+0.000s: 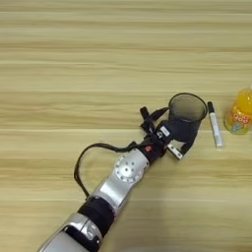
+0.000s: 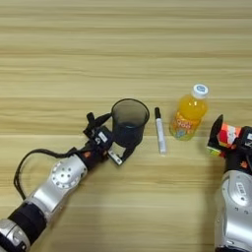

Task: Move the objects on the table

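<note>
Between left jaws point(image 2: 114, 139), upright pen cup point(image 2: 129, 120).

Silver jointed arms, black looping cable, black claws.

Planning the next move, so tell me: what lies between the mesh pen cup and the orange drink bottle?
A white pen with black cap lies flat on the table between pen cup and bottle, seen in both views.
</note>
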Controlling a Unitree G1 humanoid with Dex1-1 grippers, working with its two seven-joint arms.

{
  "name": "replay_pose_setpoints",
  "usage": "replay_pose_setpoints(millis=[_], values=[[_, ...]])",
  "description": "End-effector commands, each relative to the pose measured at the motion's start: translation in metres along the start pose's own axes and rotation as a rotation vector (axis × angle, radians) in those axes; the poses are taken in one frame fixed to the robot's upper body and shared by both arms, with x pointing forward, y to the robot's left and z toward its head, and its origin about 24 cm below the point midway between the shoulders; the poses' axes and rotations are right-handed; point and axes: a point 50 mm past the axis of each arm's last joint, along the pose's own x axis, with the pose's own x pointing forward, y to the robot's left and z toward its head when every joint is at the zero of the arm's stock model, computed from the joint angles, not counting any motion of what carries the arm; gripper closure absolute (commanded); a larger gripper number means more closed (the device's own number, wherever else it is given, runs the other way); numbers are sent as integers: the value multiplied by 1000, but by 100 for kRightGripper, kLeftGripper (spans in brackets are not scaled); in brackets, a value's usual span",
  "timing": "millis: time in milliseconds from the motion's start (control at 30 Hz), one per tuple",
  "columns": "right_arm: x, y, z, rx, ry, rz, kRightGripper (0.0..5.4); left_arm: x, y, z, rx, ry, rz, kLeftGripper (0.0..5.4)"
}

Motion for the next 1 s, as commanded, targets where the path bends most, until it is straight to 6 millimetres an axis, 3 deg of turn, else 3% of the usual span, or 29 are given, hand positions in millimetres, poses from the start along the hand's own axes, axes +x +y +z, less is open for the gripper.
replay_pose_setpoints(millis=[33, 533, 767, 1000], values=[[0, -2, 1, -5, 3, -8, 0, -2, -27, 1, -98, 2, -15, 3], [0, -1, 1, -5, 2, -7, 0, -16, -26, 0, -108, 15, 16, 3], [0, 0, 0, -5, 3, -5, 0, -23, -14, 3, -57, -8, 129, 3], [0, 0, 1, -6, 2, -3, 0, -26, -16, 8, -84, -30, 185, 3]])
